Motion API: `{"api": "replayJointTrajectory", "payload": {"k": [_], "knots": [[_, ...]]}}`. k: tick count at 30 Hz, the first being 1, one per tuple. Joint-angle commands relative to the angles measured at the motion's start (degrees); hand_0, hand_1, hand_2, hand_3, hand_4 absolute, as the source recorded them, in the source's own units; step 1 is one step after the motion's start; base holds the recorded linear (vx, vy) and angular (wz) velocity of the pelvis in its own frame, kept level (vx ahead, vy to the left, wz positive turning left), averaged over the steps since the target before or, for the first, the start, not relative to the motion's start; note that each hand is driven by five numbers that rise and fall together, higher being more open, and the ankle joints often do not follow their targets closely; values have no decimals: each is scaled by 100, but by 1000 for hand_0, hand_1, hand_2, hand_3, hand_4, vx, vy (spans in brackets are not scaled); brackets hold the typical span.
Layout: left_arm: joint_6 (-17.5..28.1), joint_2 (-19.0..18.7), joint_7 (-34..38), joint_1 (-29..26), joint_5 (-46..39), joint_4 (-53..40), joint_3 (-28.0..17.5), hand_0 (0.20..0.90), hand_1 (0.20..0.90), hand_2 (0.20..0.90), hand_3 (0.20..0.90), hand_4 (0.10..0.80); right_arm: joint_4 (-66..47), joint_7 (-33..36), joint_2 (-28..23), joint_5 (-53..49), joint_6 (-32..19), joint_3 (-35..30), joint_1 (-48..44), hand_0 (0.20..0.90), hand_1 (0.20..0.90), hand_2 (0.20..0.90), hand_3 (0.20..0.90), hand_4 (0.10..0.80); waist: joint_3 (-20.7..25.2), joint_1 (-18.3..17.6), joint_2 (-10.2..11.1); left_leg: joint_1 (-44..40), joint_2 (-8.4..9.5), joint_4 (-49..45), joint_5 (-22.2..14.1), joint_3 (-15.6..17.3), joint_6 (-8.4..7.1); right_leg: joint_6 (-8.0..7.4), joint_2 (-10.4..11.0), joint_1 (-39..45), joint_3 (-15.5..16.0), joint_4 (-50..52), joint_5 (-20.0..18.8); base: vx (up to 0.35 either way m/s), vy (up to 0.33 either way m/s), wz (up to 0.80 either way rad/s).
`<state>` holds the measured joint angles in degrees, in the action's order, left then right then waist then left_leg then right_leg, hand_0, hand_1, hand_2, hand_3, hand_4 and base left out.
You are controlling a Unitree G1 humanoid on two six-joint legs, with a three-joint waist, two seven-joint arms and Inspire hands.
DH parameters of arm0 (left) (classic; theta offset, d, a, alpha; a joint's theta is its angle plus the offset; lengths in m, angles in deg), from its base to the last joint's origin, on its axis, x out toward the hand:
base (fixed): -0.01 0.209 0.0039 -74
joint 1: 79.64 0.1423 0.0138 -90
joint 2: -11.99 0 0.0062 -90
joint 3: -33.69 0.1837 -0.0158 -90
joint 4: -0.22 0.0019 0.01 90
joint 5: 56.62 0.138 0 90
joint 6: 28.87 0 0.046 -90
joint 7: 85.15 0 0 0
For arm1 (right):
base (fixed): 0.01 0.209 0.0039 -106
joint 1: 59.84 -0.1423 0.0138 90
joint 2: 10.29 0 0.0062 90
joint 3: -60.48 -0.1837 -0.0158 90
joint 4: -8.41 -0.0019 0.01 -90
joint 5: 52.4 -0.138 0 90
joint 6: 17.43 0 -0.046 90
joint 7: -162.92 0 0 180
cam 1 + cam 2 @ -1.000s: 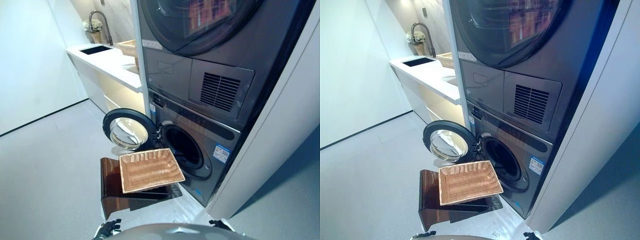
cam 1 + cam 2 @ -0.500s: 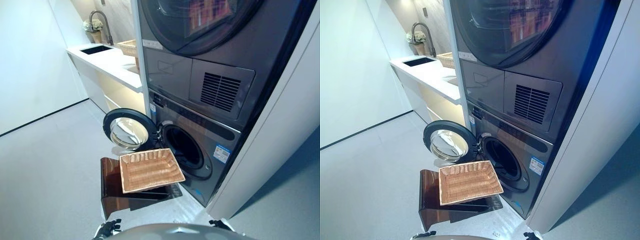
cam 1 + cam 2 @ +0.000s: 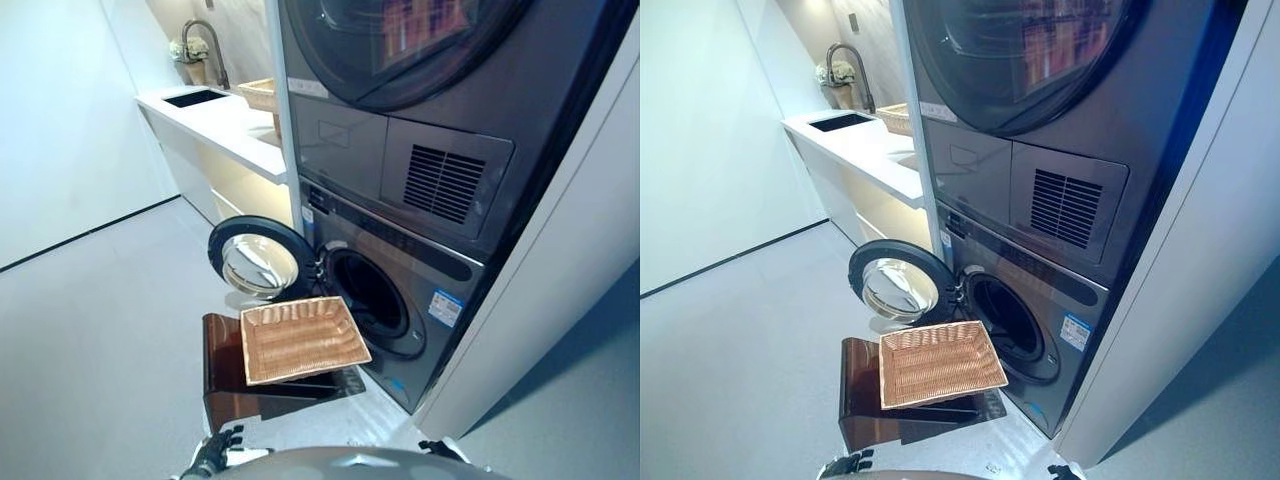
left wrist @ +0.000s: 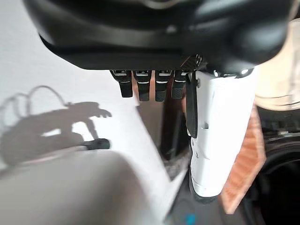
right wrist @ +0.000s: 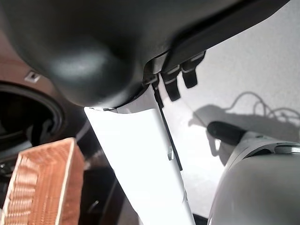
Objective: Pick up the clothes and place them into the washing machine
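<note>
The shallow wicker basket [image 3: 303, 338] rests empty on the low dark brown box [image 3: 222, 388] in front of the washing machine [image 3: 400, 300]. The machine's round door [image 3: 262, 260] stands open to the left and the drum opening [image 3: 368, 293] is dark inside. No clothes are visible. My left hand [image 3: 212, 455] hangs low at the near edge; its fingers [image 4: 145, 84] are straight, its white-covered thumb [image 4: 220, 140] is apart, and it holds nothing. My right hand [image 3: 437, 447] also hangs low, with straight fingers [image 5: 180, 77] and thumb [image 5: 140, 154], and holds nothing.
A dryer [image 3: 400, 60] is stacked on the washer. A white counter [image 3: 215, 115] with a sink, a tap [image 3: 205, 45] and another wicker basket [image 3: 258, 95] runs along the back left. A white panel [image 3: 560, 280] stands to the right. Grey floor [image 3: 90, 330] lies to the left.
The whole picture has shifted very slightly, so the camera has moved. My left hand has shifted a little at the bottom edge. The basket, box and door are as before.
</note>
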<state>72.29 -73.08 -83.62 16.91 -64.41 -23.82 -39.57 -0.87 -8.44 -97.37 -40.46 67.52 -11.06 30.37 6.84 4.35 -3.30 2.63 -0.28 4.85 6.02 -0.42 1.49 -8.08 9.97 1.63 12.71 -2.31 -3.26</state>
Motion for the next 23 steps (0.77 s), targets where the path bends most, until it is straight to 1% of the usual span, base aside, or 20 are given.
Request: {"api": "replayJointTrajectory", "payload": {"k": [1, 3, 8, 11, 20, 23], "knots": [[531, 216, 232, -915, -245, -802, -60, 900, 900, 900, 900, 800, 244, 218, -105, -178, -30, 139, -471, 900, 900, 900, 900, 800, -314, 133, 245, -280, -81, 15, -450, -99, -433, 26, 156, 123, 138, -168, -141, 4, 3, 6], [538, 204, 246, -935, -299, -844, -74, 900, 900, 900, 900, 800, 233, 225, -81, -173, -40, 149, -441, 900, 900, 900, 900, 800, -314, 125, 244, -289, -79, 15, -453, -99, -431, 26, 157, 138, 145, -168, -139, 9, 5, 7], [626, 129, 289, -997, -434, -1476, -91, 900, 900, 900, 900, 800, 225, 241, -59, -120, -43, 157, -367, 900, 900, 900, 900, 800, -366, 95, 245, -280, -71, 15, -447, -140, -435, 30, 144, 137, 174, -157, -122, 0, 5, -1], [643, 95, 332, -1027, -433, -1569, -113, 900, 900, 900, 900, 800, 246, 267, -61, -119, -35, 148, -389, 900, 900, 900, 900, 800, -389, 101, 249, -266, -74, 15, -437, -140, -438, 35, 139, 127, 169, -148, -116, 0, 0, 0], [586, 108, 338, -982, -446, -955, -238, 900, 900, 900, 900, 800, 218, 272, -52, -122, -54, 138, -382, 900, 900, 900, 900, 800, -384, 58, 251, -267, -87, 15, -445, -81, -432, 40, 121, 82, 97, -142, -123, -2, 2, 1], [495, 133, 303, -970, -330, -242, -251, 900, 900, 900, 900, 800, 202, 271, -43, -115, -64, 158, -378, 900, 900, 900, 900, 800, -354, 8, 248, -280, -95, 15, -453, -42, -431, 46, 113, 60, 43, -136, -116, 0, 0, 0]]}}
